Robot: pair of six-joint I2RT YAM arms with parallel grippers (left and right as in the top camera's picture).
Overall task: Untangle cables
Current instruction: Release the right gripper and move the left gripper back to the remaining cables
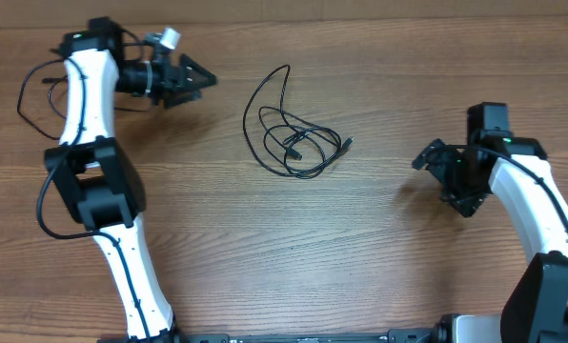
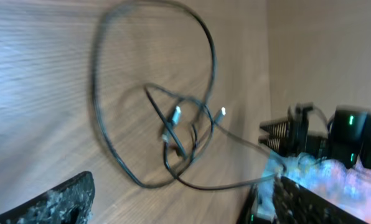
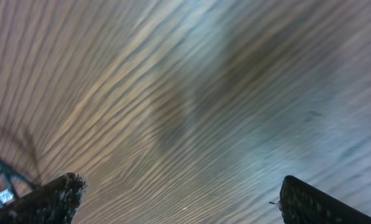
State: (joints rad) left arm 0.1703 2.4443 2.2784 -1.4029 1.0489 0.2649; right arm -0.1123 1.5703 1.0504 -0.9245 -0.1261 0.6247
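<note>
Apart from one at the far left, the cables sit in one loose heap near the middle of the counter, between the two arms and touching neither. There's a big open loop at the far edge, with a tighter snarl below it. They look thin, light and floppy, so I'd guess pulling one strand drags the whole bunch along, and a cord lying flat is fiddly to pinch. Best bet is probably the big loop, or a plug end – something firmer to grab. Left claw and right claw both stand wide open, holding nothing.
</note>
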